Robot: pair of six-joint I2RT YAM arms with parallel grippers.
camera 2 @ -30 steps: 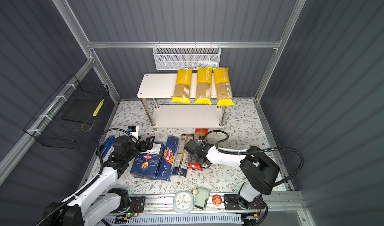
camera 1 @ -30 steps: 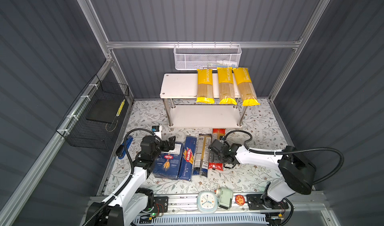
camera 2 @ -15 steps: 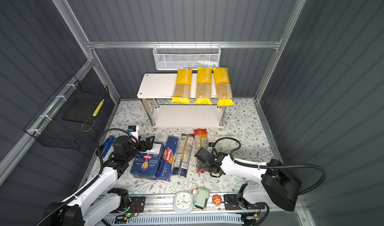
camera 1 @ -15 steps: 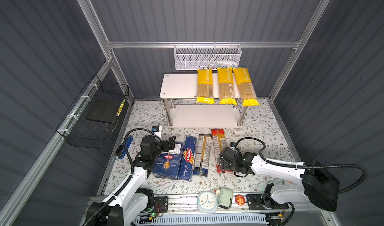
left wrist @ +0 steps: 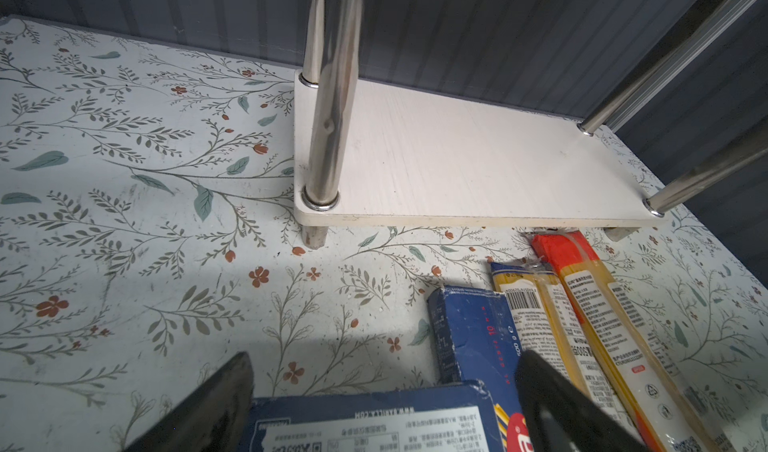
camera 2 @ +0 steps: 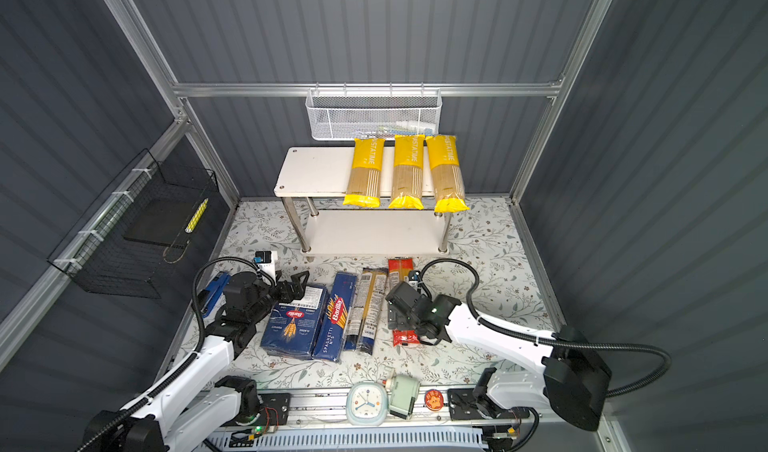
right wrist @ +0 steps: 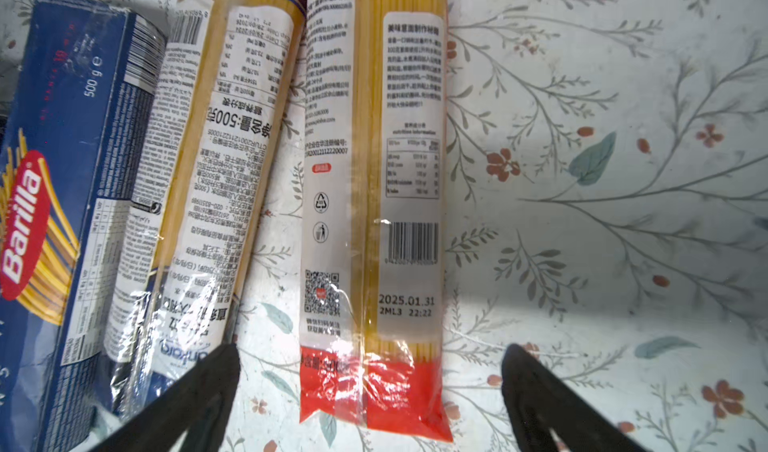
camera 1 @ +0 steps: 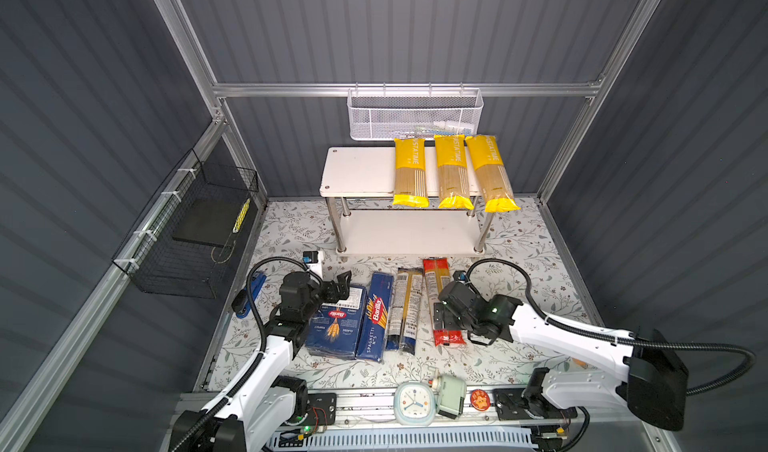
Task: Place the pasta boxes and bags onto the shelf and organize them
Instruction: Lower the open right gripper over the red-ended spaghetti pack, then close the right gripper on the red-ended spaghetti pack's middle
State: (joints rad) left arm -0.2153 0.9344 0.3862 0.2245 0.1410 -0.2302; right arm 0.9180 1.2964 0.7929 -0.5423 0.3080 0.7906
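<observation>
The white shelf [camera 1: 359,171] [camera 2: 311,171] stands at the back, with three yellow bags [camera 1: 410,171] across its upper board. On the mat in front lie a wide blue pasta box [camera 1: 336,325], a narrow one [camera 1: 376,317], a dark-ended clear bag [camera 1: 405,304] and a red-ended clear bag [camera 1: 434,277] [right wrist: 374,180]. My right gripper [camera 1: 442,319] [right wrist: 370,362] hangs open over the red-ended bag's near half, and the bag's red end lies between its fingers. My left gripper [camera 1: 338,286] [left wrist: 384,371] is open over the far edge of the wide box [left wrist: 374,421].
A white mesh basket [camera 1: 415,113] hangs above the shelf and a black wire basket [camera 1: 187,230] on the left wall. A clock [camera 1: 413,402] and small items sit on the front rail. A blue tool [camera 1: 253,292] lies at the mat's left edge.
The right gripper shifted a little to the right with the red-ended bag, then rose over its near half, still open. The left arm has not moved.
</observation>
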